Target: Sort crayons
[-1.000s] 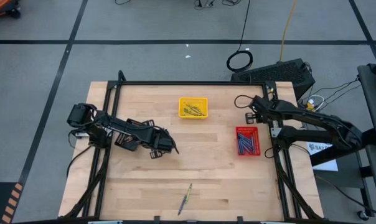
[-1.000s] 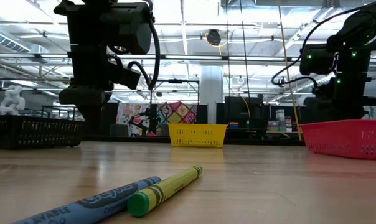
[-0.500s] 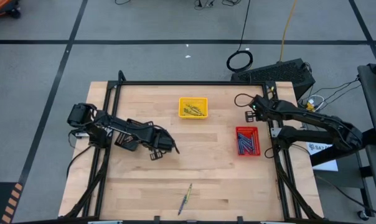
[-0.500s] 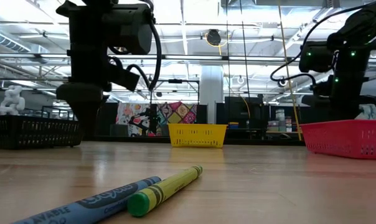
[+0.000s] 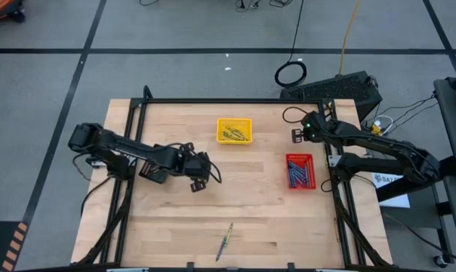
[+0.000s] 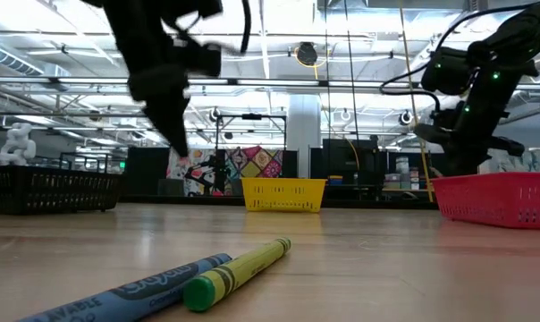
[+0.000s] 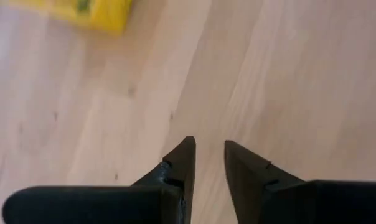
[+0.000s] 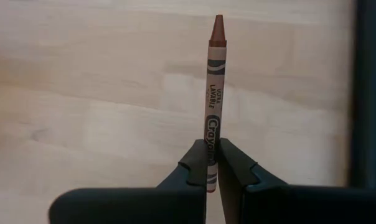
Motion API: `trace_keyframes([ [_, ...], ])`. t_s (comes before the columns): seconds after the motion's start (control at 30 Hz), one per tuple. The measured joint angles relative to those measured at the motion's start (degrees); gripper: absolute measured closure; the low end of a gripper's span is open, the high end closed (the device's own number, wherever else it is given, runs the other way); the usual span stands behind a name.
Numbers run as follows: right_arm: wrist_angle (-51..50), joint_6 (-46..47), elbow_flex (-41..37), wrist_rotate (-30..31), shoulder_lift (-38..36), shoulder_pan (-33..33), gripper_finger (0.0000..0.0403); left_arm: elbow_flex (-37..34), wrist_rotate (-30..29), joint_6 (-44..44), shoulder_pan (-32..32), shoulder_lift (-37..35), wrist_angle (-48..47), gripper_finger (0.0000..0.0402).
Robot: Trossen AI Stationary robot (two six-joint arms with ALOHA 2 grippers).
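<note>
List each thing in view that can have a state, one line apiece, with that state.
Left tool: open, empty, above bare table.
Right tool: shut on a brown crayon, which points straight out past the fingertips.
Yellow tray: upright, holds crayons.
Red tray: upright, holds blue crayons.
Blue crayon: lying flat on the table.
Yellow crayon: lying flat, beside the blue one.
</note>
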Motion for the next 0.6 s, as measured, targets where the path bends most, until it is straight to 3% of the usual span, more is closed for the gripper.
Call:
trace_keyframes([
  [0.37, 12.0, -4.4, 0.0, -9.7, 0.0, 0.2, 0.0403, -0.1, 0.1, 5.9, 0.0, -10.1, 7.1, 0.0316],
  [0.6, 15.5, -5.7, 0.0, -11.6, 0.0, 2.9, 0.0403, -0.3, 1.5, 10.0, 0.1, -12.7, 8.0, 0.0316],
])
